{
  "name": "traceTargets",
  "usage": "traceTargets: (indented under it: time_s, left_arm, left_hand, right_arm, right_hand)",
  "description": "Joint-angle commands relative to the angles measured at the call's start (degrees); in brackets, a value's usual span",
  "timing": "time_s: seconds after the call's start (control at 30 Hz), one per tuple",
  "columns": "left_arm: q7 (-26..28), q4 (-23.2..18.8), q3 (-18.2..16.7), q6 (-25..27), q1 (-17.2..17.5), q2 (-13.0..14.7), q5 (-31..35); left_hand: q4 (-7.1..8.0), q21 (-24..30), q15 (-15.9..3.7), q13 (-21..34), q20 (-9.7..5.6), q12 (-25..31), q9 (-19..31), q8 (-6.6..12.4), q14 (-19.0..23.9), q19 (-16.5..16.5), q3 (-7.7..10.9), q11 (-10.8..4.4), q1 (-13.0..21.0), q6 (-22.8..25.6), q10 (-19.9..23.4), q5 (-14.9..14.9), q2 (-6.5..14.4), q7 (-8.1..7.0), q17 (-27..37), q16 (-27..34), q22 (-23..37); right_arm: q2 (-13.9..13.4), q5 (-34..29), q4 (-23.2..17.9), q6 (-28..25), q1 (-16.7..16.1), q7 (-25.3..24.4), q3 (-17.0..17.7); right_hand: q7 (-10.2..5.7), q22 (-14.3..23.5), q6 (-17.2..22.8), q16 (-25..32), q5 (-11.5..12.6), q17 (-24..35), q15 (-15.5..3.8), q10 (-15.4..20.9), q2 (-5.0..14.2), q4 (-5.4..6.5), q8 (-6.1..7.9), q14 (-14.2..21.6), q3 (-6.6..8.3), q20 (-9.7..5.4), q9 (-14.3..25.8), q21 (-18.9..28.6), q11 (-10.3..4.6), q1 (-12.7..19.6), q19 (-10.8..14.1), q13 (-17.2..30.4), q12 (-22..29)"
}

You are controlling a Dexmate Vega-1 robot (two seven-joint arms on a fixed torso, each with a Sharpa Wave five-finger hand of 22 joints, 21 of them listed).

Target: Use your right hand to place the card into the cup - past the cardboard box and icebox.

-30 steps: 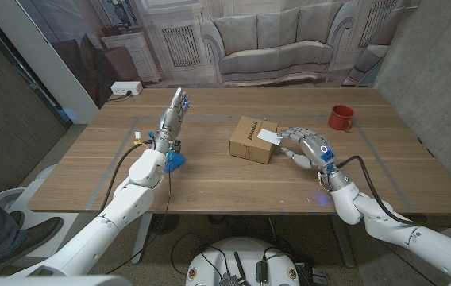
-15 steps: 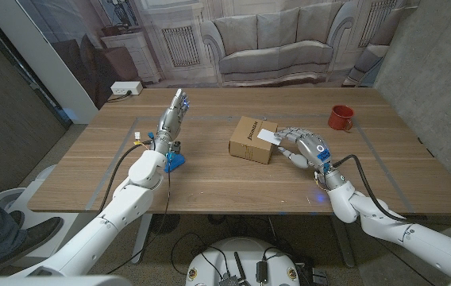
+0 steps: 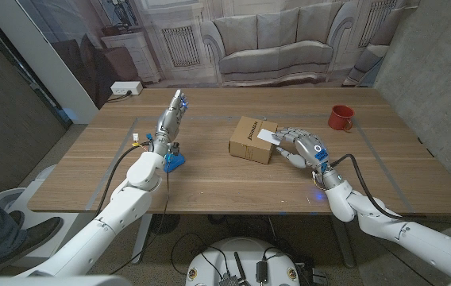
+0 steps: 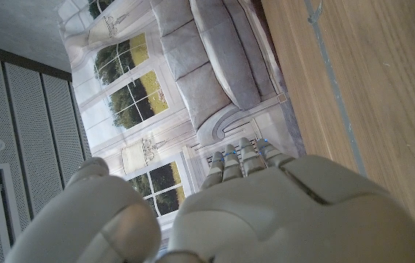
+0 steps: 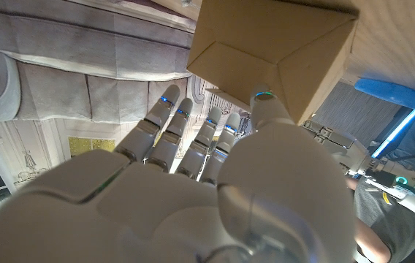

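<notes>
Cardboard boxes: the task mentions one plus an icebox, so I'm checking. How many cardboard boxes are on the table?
1. The cardboard box sits mid-table with the white card on it, beside the right hand. No icebox is visible.

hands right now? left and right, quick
Left hand: open, fingers straight, holding nothing.
Right hand: fingers at the card on the cardboard box; grip cannot be told.

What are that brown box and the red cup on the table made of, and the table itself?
The box looks like plain cardboard: matte tan faces, folded edges, printed lettering on its side. The red cup looks glazed ceramic, going by its smooth solid colour and handle, though enamel or plastic is possible. The table shows brown wood grain with a dull satin finish; solid wood or veneer cannot be told.
</notes>
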Motion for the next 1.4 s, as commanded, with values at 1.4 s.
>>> traceTargets:
  time_s: [1.4]
  left_arm:
    - [0.0,-0.3,-0.6,0.7,0.7,0.5,-0.8]
  left_hand:
    - [0.15,-0.4,0.03,0.3,0.41,-0.2,0.1,-0.19,-0.3,0.1,-0.66,0.00,0.4,0.3,0.2,0.0,0.3,-0.07,0.2,0.0,0.2]
  right_arm:
    - [2.1,-1.0,5.3,0.4,4.3,-4.6,-3.6]
  right_hand:
    - [-0.10,0.3,2.5,0.1,-0.1,0.3,-8.46,1.6,2.44,0.11,0.64,2.8,0.39,-6.30,0.3,0.7,0.06,1.3,1.7,0.3,0.1]
